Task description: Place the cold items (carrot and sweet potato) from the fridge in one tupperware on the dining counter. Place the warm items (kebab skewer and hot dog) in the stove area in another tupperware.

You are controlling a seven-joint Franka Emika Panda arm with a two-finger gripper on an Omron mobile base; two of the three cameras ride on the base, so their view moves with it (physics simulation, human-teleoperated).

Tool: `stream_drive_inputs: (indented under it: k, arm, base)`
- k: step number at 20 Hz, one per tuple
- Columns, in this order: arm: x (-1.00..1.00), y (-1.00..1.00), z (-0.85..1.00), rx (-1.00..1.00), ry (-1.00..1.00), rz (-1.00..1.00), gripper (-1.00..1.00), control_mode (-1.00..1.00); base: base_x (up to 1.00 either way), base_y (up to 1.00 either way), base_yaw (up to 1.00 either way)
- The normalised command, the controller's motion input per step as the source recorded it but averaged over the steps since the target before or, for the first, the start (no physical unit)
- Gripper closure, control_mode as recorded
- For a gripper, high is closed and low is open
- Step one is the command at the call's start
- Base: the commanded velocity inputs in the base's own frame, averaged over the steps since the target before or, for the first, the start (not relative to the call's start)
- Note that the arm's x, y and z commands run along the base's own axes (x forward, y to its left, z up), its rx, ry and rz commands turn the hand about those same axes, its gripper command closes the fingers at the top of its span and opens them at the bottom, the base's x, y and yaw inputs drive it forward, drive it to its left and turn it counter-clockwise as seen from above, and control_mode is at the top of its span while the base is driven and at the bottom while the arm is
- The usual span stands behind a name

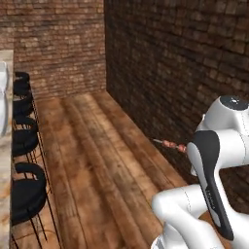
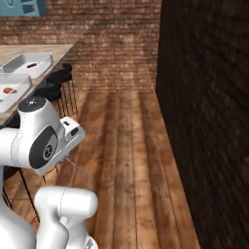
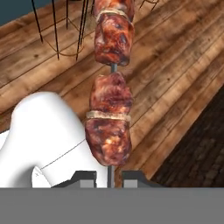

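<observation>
Two white tubs (image 2: 26,64) (image 2: 12,90) each hold something small and red; the dark gripper (image 3: 109,177) pinches the meat skewer (image 3: 110,100) above the wood floor (image 2: 126,160).

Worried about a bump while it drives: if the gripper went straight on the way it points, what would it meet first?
Probably the wooden floor. The gripper, jaws shut on the kebab skewer, points down at bare planks, short of the stool legs; depth is unclear.

The left base view looks forward and down from behind the arm (image 1: 214,160), which rises at its lower right, along a plank floor (image 1: 92,146) beside a dark brick wall (image 1: 180,63). The right base view faces the same floor and wall, with the arm at lower left. The hand view sits very near a kebab skewer (image 3: 110,105), looking down onto the floor.
</observation>
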Motion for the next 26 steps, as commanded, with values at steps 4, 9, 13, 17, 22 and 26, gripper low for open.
stream_drive_inputs:
  k: [4,9,13,17,22,26]
  arm:
    - [0.0,0.0,0.0,0.0,0.0,0.0,1.0,1.0]
    - [0.0,0.0,0.0,0.0,0.0,0.0,1.0,1.0]
    - [0.0,0.0,0.0,0.0,0.0,0.0,1.0,1.0]
    - [0.0,0.0,0.0,0.0,0.0,0.0,1.0,1.0]
    - [0.0,0.0,0.0,0.0,0.0,0.0,1.0,1.0]
    - [0.0,0.0,0.0,0.0,0.0,0.0,1.0,1.0]
  base:
    - [1.0,-0.54,0.48]
    - [1.0,-0.5,0.41]
    - [1.0,-0.41,0.32]
    - [1.0,-0.47,0.31]
    - [1.0,-0.63,0.47]
    - [1.0,-0.5,0.57]
